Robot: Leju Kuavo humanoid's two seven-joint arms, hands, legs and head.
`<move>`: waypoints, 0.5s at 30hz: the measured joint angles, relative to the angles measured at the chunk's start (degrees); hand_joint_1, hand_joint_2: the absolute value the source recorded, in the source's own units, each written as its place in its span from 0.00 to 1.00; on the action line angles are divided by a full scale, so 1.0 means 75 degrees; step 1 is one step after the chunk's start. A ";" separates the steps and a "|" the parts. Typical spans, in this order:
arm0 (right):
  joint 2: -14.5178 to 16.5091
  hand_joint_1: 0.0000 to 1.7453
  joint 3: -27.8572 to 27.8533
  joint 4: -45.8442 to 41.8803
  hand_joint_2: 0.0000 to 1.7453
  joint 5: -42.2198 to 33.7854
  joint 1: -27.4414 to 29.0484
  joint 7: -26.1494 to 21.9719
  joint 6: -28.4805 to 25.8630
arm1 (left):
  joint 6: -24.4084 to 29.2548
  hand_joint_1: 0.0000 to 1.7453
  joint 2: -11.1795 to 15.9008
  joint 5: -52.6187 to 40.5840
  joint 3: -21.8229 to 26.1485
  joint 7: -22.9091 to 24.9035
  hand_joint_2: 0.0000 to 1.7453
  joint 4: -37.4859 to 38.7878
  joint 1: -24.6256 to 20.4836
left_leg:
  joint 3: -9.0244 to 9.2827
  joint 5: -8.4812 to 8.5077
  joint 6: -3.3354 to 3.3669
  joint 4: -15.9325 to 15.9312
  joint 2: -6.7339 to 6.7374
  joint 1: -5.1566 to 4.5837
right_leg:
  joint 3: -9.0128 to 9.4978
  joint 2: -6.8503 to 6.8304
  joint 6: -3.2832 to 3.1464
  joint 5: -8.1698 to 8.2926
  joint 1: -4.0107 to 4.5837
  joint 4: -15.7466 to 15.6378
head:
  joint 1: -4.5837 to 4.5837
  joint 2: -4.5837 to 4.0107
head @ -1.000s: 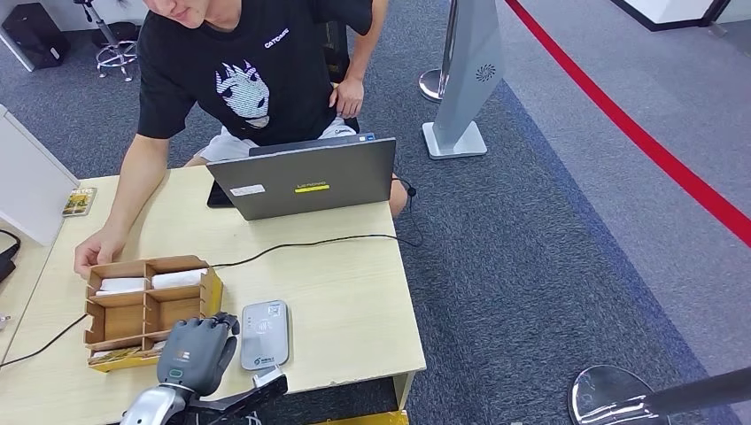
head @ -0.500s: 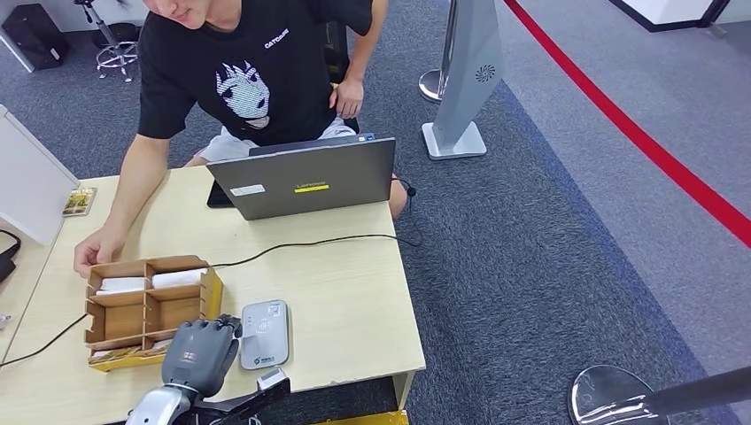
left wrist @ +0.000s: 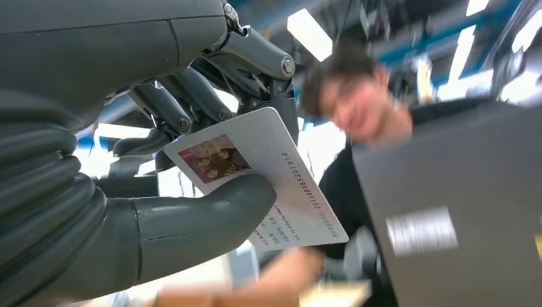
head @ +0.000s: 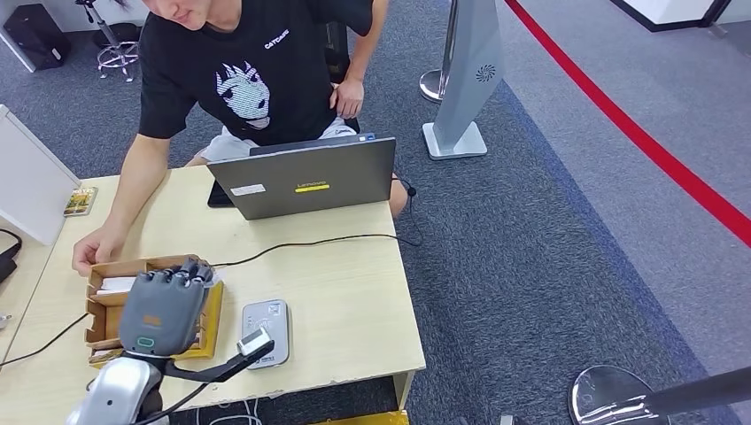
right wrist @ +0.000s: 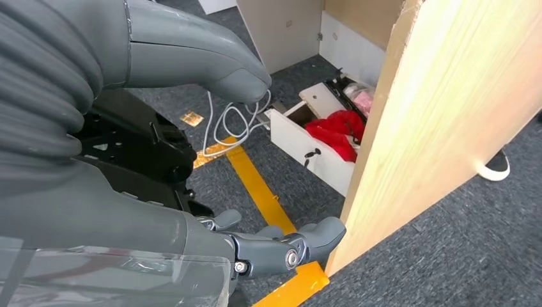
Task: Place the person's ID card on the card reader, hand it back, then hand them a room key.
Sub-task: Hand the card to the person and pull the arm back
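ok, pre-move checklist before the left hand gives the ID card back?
1. Card held: ok. The left hand pinches the ID card between its thumb and fingers.
2. Card off the card reader: ok. The hand is raised over the wooden organizer, beside the reader.
3. Person ready to receive: not ok. The person's hand rests on the table by the organizer, not held out.
4. Path toward the person: ok. Only the organizer lies between.
5. Right hand out of the way: ok. It hangs empty beside the table's edge.
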 joint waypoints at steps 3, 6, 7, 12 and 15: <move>-0.0001 0.00 -0.0024 0.0096 1.00 0.0020 -0.0055 -0.0024 0.0010 | -0.0081 1.00 0.0255 0.0004 0.0174 -0.0252 1.00 -0.0557 -0.0174 | 0.0001 0.0001 -0.0001 0.0000 0.0000 0.0000 | -0.0001 0.0000 0.0000 0.0000 0.0000 0.0002 | 0.0000 0.0000; -0.0001 0.00 -0.0064 0.0133 1.00 0.0097 -0.0067 -0.0012 0.0014 | -0.0089 1.00 0.0432 0.0068 0.0485 -0.0401 1.00 -0.0937 -0.0192 | -0.0001 0.0001 -0.0001 0.0000 0.0001 0.0000 | -0.0001 0.0003 0.0000 0.0000 0.0000 0.0003 | 0.0001 0.0000; -0.0001 0.00 -0.0079 0.0125 1.00 0.0197 -0.0055 0.0040 0.0029 | -0.0071 1.00 0.0486 0.0106 0.0650 -0.0439 1.00 -0.1036 -0.0179 | -0.0001 0.0001 -0.0001 0.0000 0.0002 -0.0001 | -0.0002 0.0004 0.0000 0.0000 0.0000 0.0003 | 0.0000 0.0000; 0.0049 0.00 -0.0316 -0.0335 1.00 0.1189 0.0345 0.0352 0.0663 | 0.0188 1.00 0.0692 0.0379 0.1675 -0.0514 1.00 -0.1352 0.0283 | -0.0005 -0.0001 -0.0002 -0.0001 0.0004 -0.0001 | -0.0009 0.0007 0.0000 -0.0004 -0.0001 0.0003 | -0.0004 0.0000; 0.0118 0.00 -0.0463 -0.0579 1.00 0.1271 0.0569 0.0388 0.0752 | 0.0358 1.00 0.0761 0.0613 0.2316 -0.0530 1.00 -0.1408 0.0631 | -0.0012 -0.0001 -0.0002 -0.0001 0.0005 0.0000 | -0.0016 0.0006 0.0001 -0.0007 0.0000 0.0003 | -0.0004 0.0000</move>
